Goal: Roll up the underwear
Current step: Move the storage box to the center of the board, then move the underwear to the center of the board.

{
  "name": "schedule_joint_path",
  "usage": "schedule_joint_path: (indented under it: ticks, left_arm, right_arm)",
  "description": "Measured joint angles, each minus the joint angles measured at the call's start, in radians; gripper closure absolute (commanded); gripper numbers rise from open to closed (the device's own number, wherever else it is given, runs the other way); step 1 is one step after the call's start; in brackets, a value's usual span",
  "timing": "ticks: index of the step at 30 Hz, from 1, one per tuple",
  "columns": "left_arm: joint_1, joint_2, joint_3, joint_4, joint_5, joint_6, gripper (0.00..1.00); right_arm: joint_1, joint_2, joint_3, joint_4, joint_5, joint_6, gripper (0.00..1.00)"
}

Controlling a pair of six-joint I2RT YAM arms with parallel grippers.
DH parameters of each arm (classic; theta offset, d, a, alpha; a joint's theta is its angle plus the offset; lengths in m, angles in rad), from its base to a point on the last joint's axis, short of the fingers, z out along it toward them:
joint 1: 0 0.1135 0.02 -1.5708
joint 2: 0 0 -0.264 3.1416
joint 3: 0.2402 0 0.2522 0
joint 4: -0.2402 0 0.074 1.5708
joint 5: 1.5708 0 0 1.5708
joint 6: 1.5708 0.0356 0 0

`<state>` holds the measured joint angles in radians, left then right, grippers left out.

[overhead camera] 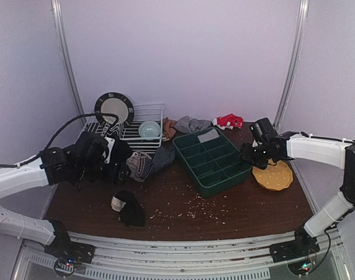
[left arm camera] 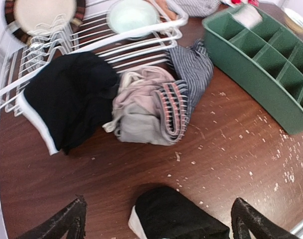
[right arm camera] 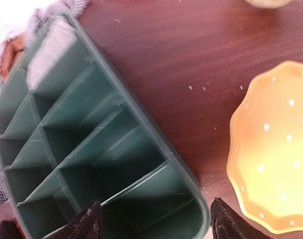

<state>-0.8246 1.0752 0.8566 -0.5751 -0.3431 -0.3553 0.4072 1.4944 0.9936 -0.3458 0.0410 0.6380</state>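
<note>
Saw one grey roll (overhead camera: 208, 135) in green tray (overhead camera: 222, 185), black bundle (overhead camera: 129, 209) on bench (overhead camera: 224, 213), heap (left arm camera: 151, 104) unrolled; left tool (left arm camera: 159, 201), right tool (right arm camera: 155, 204) released, empty.

Black underwear (left arm camera: 72, 97) overlaps the wire rack (left arm camera: 141, 47) edge. A striped heap (left arm camera: 151, 107) lies just beside the rack. Apart from the rack, a second black piece (left arm camera: 176, 214) lies under the spread left claw (left arm camera: 159, 224).

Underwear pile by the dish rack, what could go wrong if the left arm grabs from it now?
The black garment overlaps the wires of the dish rack, so pulling it may snag. The beige, grey and striped pieces are bunched together; the open left gripper could lift several at once.
</note>
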Motion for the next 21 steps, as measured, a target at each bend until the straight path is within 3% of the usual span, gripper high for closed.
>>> schedule_joint_path:
  ticks: [3,6,11,14,17,21]
  left_arm:
    - [0.0,-0.046,-0.034,-0.01,-0.082,-0.088,0.02]
    - [0.001,-0.09,-0.068,-0.034,-0.149,-0.175,0.02]
    - [0.003,-0.118,-0.129,-0.017,-0.117,-0.218,0.03]
    - [0.003,-0.113,-0.182,0.0,-0.071,-0.248,0.04]
    - [0.003,-0.074,-0.225,0.0,-0.022,-0.29,0.06]
    - [0.002,-0.006,-0.261,0.005,0.039,-0.337,0.07]
  right_arm:
    - [0.018,-0.138,-0.02,-0.012,0.002,-0.013,0.12]
    - [0.097,-0.339,-0.071,-0.014,0.079,-0.039,0.1]
    - [0.365,-0.554,-0.163,-0.019,0.339,-0.064,0.06]
    - [0.406,-0.63,-0.285,0.009,0.442,-0.026,0.04]
    - [0.399,-0.735,-0.468,0.048,0.439,-0.011,0.03]
    - [0.394,-0.798,-0.538,0.059,0.344,-0.014,0.03]
